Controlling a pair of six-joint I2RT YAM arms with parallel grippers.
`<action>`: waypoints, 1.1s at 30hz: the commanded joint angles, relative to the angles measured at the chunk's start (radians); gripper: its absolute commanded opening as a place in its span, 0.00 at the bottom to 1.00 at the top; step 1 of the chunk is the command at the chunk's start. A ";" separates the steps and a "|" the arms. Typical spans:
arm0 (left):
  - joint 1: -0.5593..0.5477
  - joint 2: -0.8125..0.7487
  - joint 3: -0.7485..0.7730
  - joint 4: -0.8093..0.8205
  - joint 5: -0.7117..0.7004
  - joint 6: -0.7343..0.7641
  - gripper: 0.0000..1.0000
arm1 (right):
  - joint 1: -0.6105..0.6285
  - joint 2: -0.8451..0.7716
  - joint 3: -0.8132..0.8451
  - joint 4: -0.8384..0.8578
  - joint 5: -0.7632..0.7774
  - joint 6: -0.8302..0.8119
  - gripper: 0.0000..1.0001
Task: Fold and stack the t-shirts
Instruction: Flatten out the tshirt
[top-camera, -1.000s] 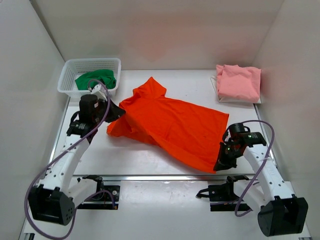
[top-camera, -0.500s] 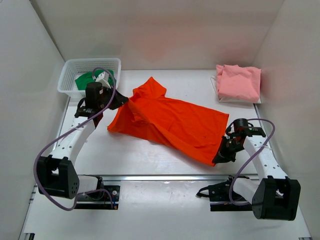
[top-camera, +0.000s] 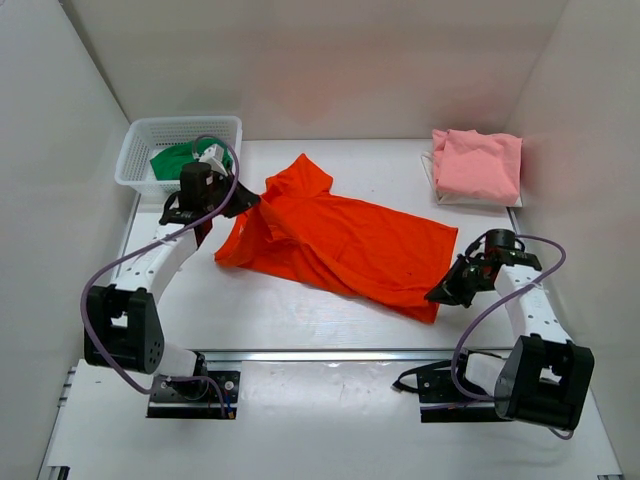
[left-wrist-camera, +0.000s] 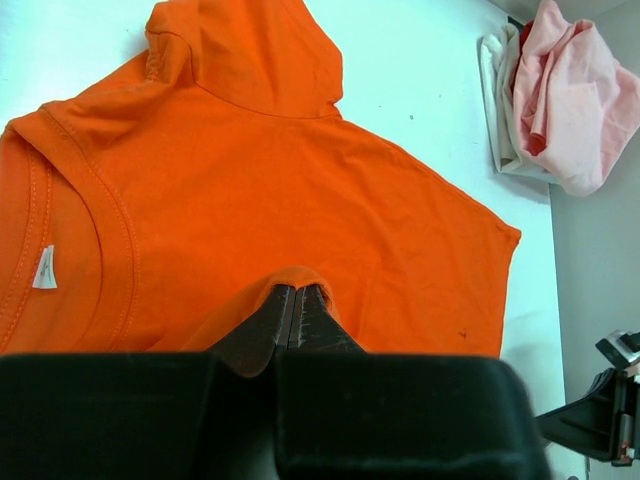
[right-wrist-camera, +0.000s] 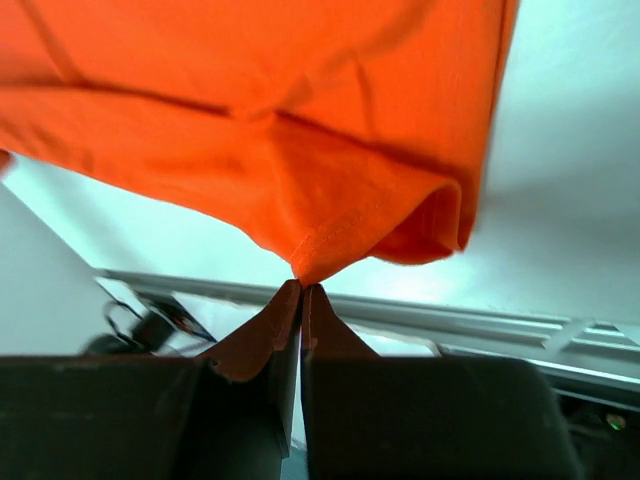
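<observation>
Pinching orange shirt (top-camera: 350, 245) at opp. ends, L hand (left-wrist-camera: 298, 296) & R hand (right-wrist-camera: 301, 292) both clamped; green shirt (top-camera: 166, 160) half-hidden in basket (top-camera: 180, 122).

The white table (top-camera: 300, 315) carries an orange-red t-shirt (top-camera: 350, 245), a pink t-shirt (top-camera: 478, 165) and a mesh basket (top-camera: 185, 121).

Basket (top-camera: 130, 162) blocks far-left corner, pink shirt (top-camera: 478, 165) far-right; table (top-camera: 300, 322) bare along near edge.
</observation>
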 joint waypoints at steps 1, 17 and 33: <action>-0.003 0.008 0.044 0.048 0.021 0.019 0.00 | -0.051 -0.003 0.026 0.098 -0.054 0.069 0.00; -0.006 0.113 0.096 0.081 0.037 0.007 0.00 | -0.137 -0.041 -0.048 0.213 0.031 0.190 0.00; 0.005 0.033 0.177 0.066 0.093 0.007 0.00 | 0.050 -0.040 0.191 0.211 0.109 0.065 0.00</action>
